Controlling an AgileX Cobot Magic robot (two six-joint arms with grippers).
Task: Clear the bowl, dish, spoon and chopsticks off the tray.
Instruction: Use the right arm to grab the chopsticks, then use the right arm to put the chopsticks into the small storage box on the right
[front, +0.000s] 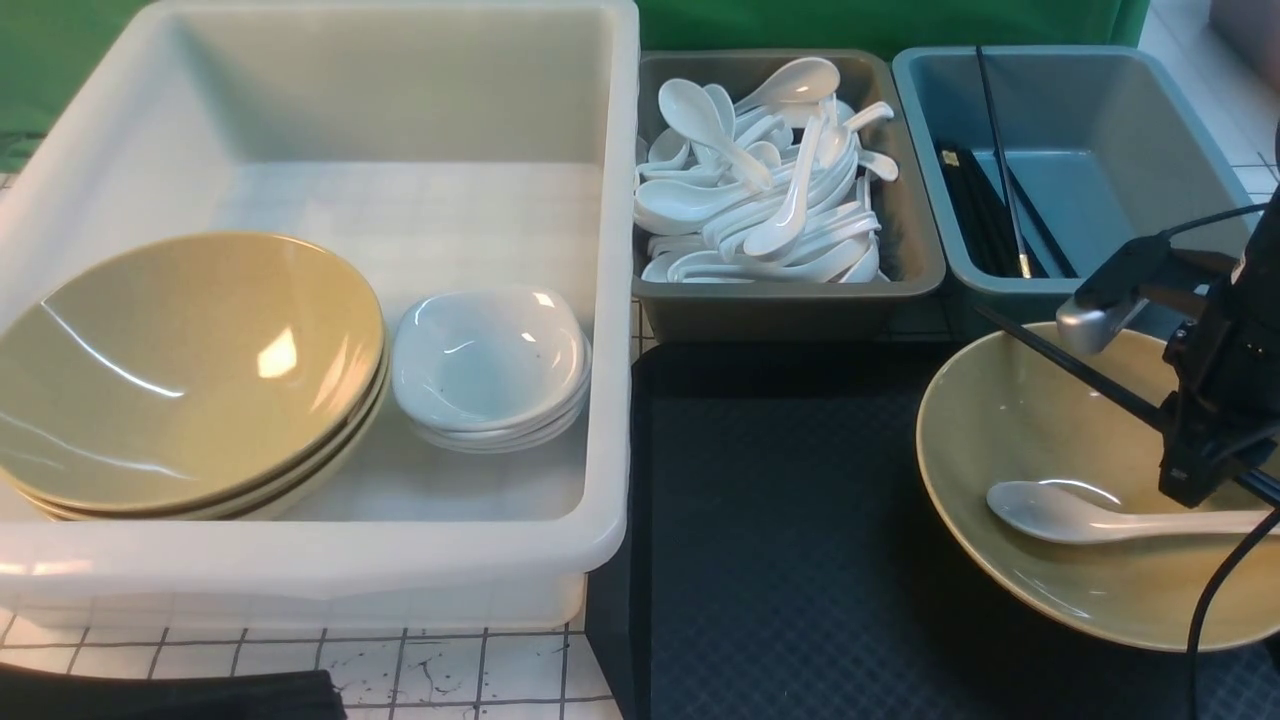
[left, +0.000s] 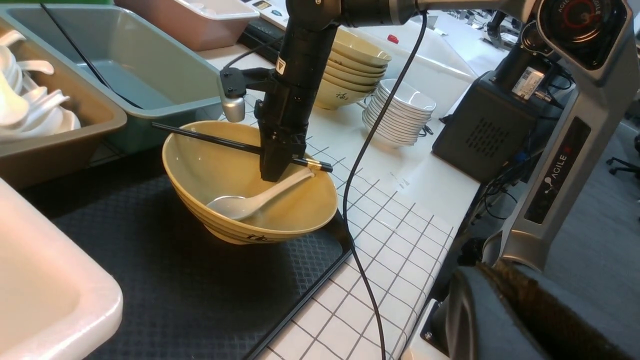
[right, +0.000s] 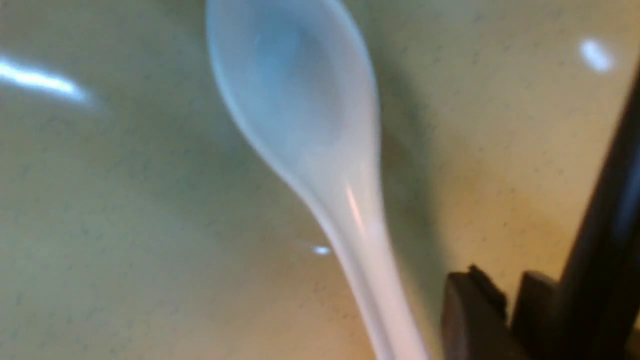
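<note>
The tan bowl (front: 1040, 440) (left: 215, 165) stands on the right of the black tray (front: 780, 520) (left: 175, 280). The white spoon (front: 1060, 510) (left: 240, 205) (right: 300, 110) lies inside it, handle to the right. The black chopsticks (front: 1070, 365) (left: 210, 139) (right: 615, 210) lie across the bowl's rim. My right gripper (front: 1190, 490) (left: 272, 175) (right: 505, 300) reaches down into the bowl, its fingers drawn together around the chopsticks, tips just above the spoon's handle. A small white dish (front: 488, 365) tops a stack in the white tub. My left gripper (left: 500, 310) is shut, off the table's side.
The white tub (front: 610, 300) on the left holds stacked tan bowls (front: 180, 370) beside the dishes. Behind the tray stand a grey bin of white spoons (front: 780, 180) and a blue bin with black chopsticks (front: 1060, 170). The right arm's cable (left: 365, 210) hangs past the bowl.
</note>
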